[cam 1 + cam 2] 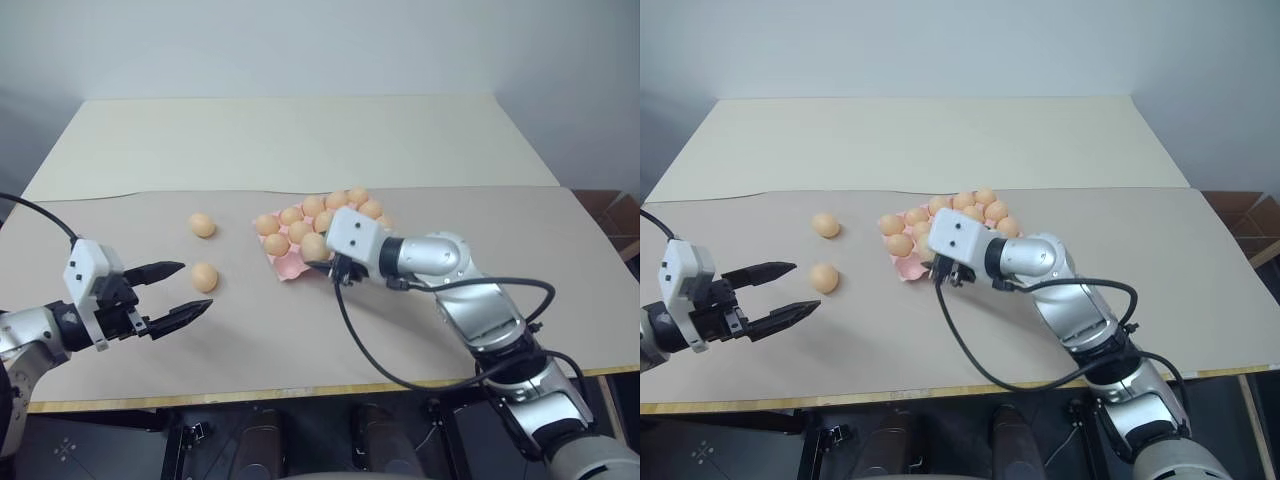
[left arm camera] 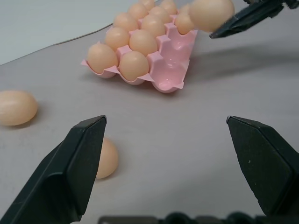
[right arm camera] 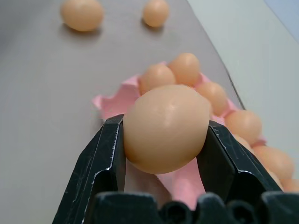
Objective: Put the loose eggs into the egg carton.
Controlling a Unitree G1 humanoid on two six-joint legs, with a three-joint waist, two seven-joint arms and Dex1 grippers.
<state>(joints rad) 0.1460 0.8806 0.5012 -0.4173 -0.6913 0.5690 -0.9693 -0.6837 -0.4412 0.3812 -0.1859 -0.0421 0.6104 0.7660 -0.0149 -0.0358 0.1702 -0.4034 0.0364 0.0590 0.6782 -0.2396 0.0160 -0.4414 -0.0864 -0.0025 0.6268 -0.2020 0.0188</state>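
Note:
The pink egg carton (image 1: pixel 288 266) lies mid-table with eggs in most of its cups; one near corner cup (image 2: pixel 171 78) is bare. My right gripper (image 3: pixel 166 125) is shut on a pale orange egg (image 3: pixel 163 109) and holds it just above the carton's near edge. That held egg also shows in the left wrist view (image 2: pixel 211 14). Two loose eggs lie on the brown mat left of the carton, one farther back (image 1: pixel 202 225) and one nearer (image 1: pixel 204 276). My left gripper (image 1: pixel 196 286) stands open, its tips just short of the nearer egg, with nothing between its fingers.
A brown mat (image 1: pixel 420 340) covers the near half of the cream table (image 1: pixel 300 135). A black cable (image 1: pixel 370 350) loops from my right wrist over the mat. The table's front edge (image 1: pixel 300 395) runs close below both arms.

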